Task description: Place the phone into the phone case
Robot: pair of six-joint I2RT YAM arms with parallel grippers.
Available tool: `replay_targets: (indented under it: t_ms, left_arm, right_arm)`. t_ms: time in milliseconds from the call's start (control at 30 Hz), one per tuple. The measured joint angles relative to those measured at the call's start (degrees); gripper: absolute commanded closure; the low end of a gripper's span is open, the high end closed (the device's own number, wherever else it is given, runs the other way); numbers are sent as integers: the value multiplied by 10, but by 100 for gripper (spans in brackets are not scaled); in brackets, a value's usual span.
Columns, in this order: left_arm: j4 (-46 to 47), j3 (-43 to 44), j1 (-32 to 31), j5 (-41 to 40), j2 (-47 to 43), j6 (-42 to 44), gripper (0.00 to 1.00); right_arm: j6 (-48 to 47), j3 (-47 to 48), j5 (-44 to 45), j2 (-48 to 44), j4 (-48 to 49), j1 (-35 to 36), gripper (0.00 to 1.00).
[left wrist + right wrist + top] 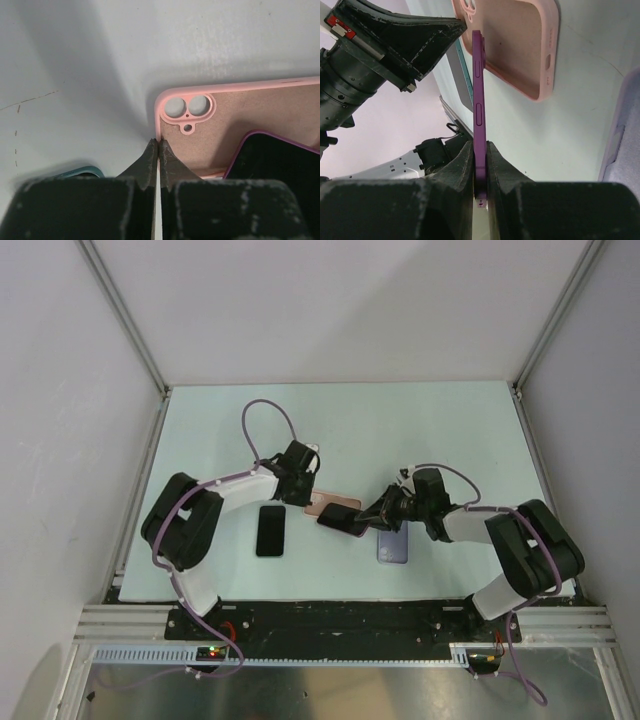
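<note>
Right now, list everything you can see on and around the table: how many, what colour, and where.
pink phone case: one, pink, mid-table, open side up, camera cut-outs visible
purple phone: one, purple, held on edge, its far end over the case
black phone: one, black face with a teal edge, flat beside the left arm
lavender slab: one, lavender, flat beside the right arm; phone or case, cannot tell
table: one, pale mint, between white walls
arms: two, black and white, purple cables
left fingers: two, black, shut on the case's rim
right fingers: two, black, shut on the purple phone
</note>
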Motion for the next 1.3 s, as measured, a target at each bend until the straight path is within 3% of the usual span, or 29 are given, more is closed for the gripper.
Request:
replay_targets:
  t_ms: [1300]
  left_arm:
    - [-6, -4, -2, 52, -6, 70, 100]
  right_arm:
    - [-37, 25, -9, 49, 16, -3, 100]
